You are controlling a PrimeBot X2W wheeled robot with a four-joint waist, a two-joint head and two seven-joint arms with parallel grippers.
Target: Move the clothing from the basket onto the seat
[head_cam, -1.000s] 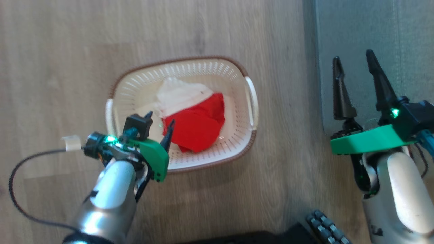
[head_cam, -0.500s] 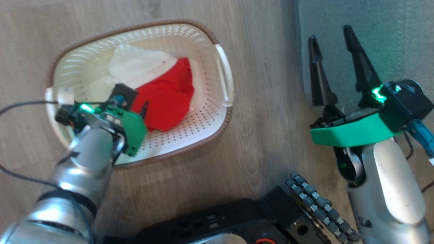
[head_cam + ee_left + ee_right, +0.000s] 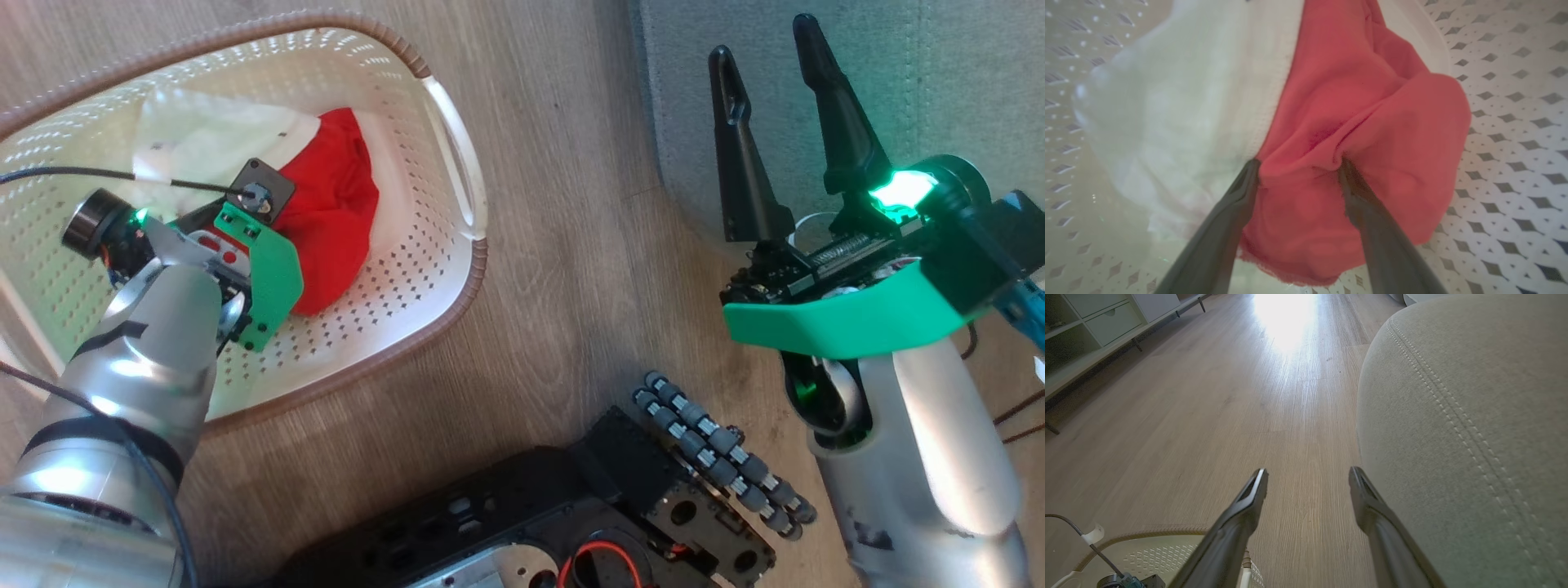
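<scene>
1. Clothing lies bunched in the basket, red cloth against white cloth; whether the two are one garment I cannot tell
2. Left claw is the nearer one, reaching down into the basket; the red heap sits straight ahead of its fingertips, its length running away from the claw in the wrist view
3. Its fingers are spread, both tips pressing into the red cloth with a fold puckered between them; nothing is pinched yet, so closing looks like the coming move
4. Right claw hovers spread and empty by the near corner of the seat, well apart from the basket across the wooden floor
5. Seat lies to the robot's right, so the cloth must travel that way once lifted
</scene>
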